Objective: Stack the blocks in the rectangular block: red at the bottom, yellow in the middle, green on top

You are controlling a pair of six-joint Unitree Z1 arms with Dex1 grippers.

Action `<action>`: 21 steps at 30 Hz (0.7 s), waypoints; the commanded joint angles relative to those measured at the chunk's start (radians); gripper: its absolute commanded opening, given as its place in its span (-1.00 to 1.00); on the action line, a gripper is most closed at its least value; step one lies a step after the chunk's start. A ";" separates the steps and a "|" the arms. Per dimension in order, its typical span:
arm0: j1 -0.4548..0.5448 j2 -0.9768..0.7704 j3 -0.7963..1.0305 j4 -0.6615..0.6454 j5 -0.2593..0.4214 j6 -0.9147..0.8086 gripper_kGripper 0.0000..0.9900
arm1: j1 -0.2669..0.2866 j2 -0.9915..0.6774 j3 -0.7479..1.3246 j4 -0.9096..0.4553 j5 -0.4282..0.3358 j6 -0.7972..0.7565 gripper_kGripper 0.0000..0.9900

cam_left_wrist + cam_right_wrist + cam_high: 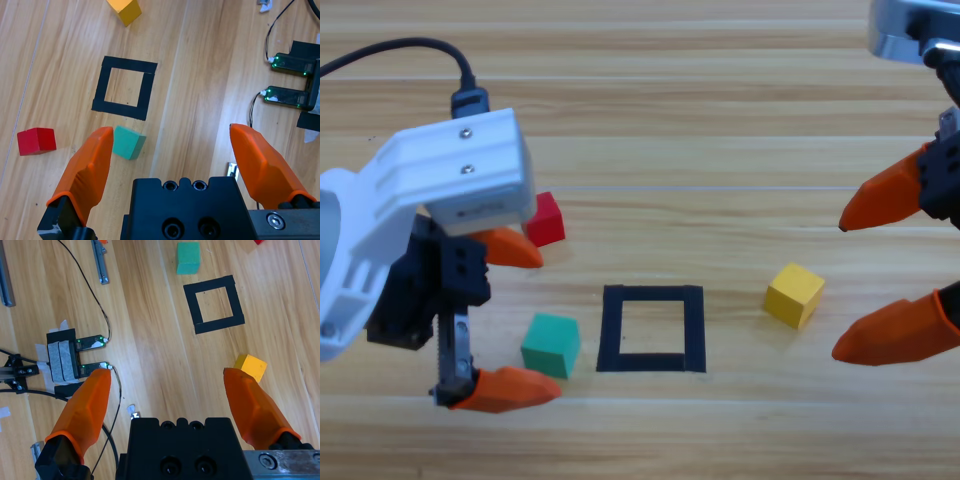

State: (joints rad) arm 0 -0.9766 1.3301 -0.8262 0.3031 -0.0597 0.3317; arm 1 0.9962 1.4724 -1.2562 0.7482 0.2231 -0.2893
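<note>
Red cube (546,219), green cube (551,345) and yellow cube (794,294) lie separately on the bench (720,130), outside the tape rectangle (652,329). Left gripper (510,318) and right gripper (865,283) both hold their fingers apart, empty.

In the high view the red cube (547,218) is partly hidden behind the left arm. In the right wrist view it is cut by the top edge (only a corner), and one jaw hides the yellow cube's (250,366) lower corner.

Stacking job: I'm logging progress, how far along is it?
Nothing is stacked yet: the black tape rectangle holds no cube. Nothing is in hand; the left gripper and right gripper are both open. The red cube, yellow cube and green cube lie apart outside it, so all three placements remain.
</note>
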 commanded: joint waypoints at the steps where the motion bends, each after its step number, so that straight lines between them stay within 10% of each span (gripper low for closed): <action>1: -0.022 0.011 -0.011 0.011 0.011 0.001 1.00 | 0.024 0.037 0.005 0.020 0.005 -0.008 0.99; 11: -0.022 0.015 -0.027 0.011 0.021 -0.060 1.00 | -0.045 0.029 0.001 0.016 -0.071 0.101 1.00; 17: -0.020 -0.039 -0.048 0.042 0.311 -0.405 1.00 | -0.197 0.201 -0.023 0.014 -0.082 0.122 0.99; 21: -0.020 0.069 -0.195 0.157 0.325 -0.600 1.00 | -0.209 0.293 -0.048 0.019 -0.125 0.119 0.99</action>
State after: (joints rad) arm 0 -0.9817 1.3197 -0.8972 0.3725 0.2637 -0.1518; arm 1 0.8616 1.6087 -1.2794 0.7483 0.1540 -0.1743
